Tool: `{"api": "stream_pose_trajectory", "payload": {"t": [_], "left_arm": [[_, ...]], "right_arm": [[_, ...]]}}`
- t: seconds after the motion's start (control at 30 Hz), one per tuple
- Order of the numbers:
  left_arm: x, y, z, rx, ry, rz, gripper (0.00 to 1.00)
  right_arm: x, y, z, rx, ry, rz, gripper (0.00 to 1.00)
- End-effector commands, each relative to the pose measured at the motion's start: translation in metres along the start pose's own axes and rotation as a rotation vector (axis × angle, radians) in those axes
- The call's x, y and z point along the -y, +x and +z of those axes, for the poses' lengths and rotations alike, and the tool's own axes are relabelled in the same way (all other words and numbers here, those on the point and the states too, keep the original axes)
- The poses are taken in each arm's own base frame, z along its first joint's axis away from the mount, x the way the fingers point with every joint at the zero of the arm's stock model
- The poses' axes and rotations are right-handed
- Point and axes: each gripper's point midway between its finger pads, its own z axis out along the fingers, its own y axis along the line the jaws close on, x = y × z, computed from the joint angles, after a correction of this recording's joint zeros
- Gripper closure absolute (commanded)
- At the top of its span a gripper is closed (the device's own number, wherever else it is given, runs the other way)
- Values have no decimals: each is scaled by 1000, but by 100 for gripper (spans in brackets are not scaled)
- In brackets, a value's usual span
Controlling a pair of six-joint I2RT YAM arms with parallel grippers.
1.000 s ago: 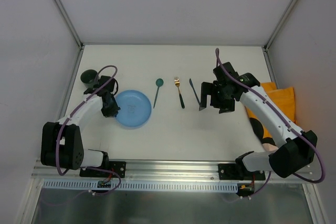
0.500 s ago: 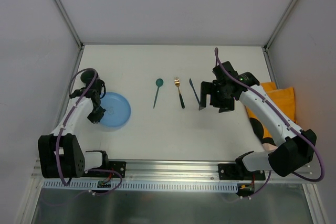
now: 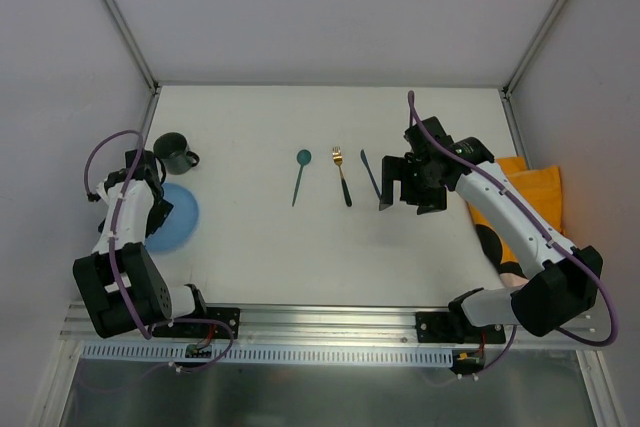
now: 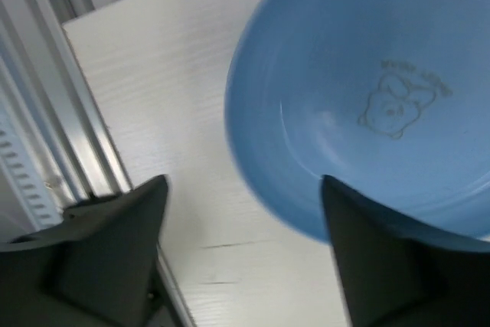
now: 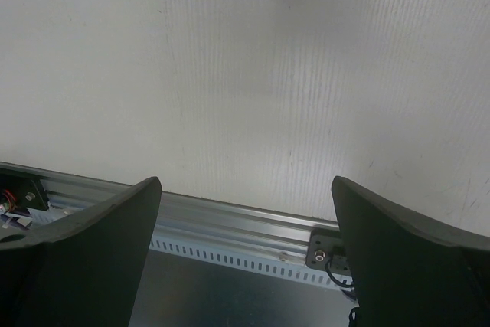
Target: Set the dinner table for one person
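Plate has slid to the worktop's far left edge, near the mug. Left gripper just spread and released it. Right gripper gapes, empty. We judge the cutlery is now too far from the plate.

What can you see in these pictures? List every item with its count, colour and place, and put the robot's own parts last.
table: one, white, floor of the enclosure
rail: one, aluminium, along the table's near edge
walls: three, grey, left, back and right
plate: one, blue, near the left edge, partly under the left arm
mug: one, dark green, just beyond the plate
spoon: one, teal, mid-table, leftmost of the cutlery
fork: one, gold head and dark handle, between spoon and knife
knife: one, dark, right of the fork
cloth: one, orange, right edge, partly under the right arm
left gripper: one, black, open, at the plate's rim
right gripper: one, black, open, above bare table right of the knife
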Motion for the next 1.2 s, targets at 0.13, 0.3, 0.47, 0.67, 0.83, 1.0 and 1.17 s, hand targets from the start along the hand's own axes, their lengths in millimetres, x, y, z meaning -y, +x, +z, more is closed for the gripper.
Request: {"api": "stream_pose_trajectory", "payload": {"t": [0.13, 0.3, 0.47, 0.67, 0.83, 1.0, 1.17], "left_arm": [[-8, -23, -11, 56, -24, -15, 1], [6, -46, -48, 103, 116, -1, 1], [65, -40, -108, 77, 365, 80, 2], [177, 37, -220, -17, 891, 312, 16], [246, 142, -264, -197, 1101, 678, 41], [296, 218, -310, -297, 1256, 890, 98], [332, 285, -325, -440, 1302, 973, 100]], "right_arm": [[-2, -1, -5, 22, -17, -29, 1], [-4, 1, 1, 6, -26, -27, 1], [-8, -1, 3, -1, -39, -27, 0], [-7, -11, -3, 40, -25, -33, 1], [-3, -11, -5, 57, -10, -17, 1], [1, -10, -11, 89, -2, -10, 8], [5, -10, -21, 121, -1, 1, 1]]}}
